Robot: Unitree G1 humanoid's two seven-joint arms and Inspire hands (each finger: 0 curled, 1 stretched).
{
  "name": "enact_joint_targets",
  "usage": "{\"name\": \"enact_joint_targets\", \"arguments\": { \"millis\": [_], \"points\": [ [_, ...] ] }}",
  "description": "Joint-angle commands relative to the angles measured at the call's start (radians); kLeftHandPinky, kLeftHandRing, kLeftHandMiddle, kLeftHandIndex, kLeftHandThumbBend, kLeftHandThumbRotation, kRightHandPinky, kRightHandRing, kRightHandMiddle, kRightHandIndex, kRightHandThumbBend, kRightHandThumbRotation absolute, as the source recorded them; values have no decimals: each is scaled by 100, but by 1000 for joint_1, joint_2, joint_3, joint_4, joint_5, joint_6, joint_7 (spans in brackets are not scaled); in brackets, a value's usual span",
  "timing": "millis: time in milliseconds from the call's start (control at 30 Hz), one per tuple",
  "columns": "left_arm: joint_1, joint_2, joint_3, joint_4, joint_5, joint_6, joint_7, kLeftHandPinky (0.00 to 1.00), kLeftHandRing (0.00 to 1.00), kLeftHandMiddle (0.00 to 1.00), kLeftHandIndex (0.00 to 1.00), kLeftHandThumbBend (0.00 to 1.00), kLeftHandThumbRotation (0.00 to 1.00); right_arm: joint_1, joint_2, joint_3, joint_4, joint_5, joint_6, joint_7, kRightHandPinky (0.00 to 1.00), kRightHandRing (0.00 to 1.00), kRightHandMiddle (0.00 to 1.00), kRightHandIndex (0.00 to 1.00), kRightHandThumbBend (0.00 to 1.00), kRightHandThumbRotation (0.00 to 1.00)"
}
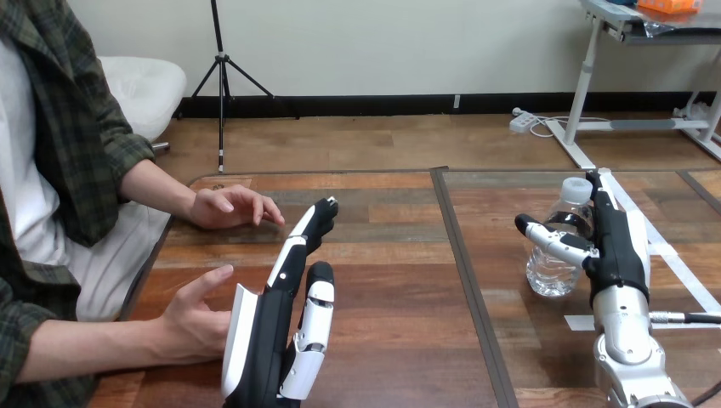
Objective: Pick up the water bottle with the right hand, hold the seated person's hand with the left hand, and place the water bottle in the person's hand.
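Clear water bottle (554,259): upright on wooden table (400,340), right side, unlifted.
Right hand (616,255): fingers straight, thumb out, flanking the bottle, no grasp.
Left hand (265,340): open, beside person's lower hand (191,321), not clasping.
Progress: probably nothing done; grasp, hand-hold and handover remain.

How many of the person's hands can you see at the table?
2. The farther hand rests on the table at far left; the nearer hand is beside the left robot hand.
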Motion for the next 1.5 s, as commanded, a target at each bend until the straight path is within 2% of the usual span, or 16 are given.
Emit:
{"name": "enact_joint_targets", "arguments": {
  "millis": [0,233,400,667,1067,1467],
  "points": [
    [-29,-12,1,-14,14,-17,15,89,89,90,90,2,100,-111,-9,8,24,-15,7,-7,90,93,97,98,63,0],
    [-26,-12,0,-16,19,-17,24,89,89,90,90,0,100,-125,-11,8,57,-12,12,0,89,93,97,98,64,0],
    [-27,-10,-1,-12,17,-22,25,90,89,90,90,0,100,-135,-18,22,80,-31,21,-13,90,93,97,98,65,0],
    [-26,-8,-2,-10,17,-25,30,90,89,90,90,0,100,-145,-21,24,106,-40,33,-13,90,93,96,97,67,2],
    [-23,-8,-3,-15,10,-21,25,90,89,89,90,0,100,-148,-25,32,125,-55,43,-16,90,92,95,95,70,8],
    [-23,-7,-2,-12,13,-24,27,91,89,89,90,1,100,-147,-27,39,139,-70,46,-22,89,91,94,94,72,9]
  ]
}}
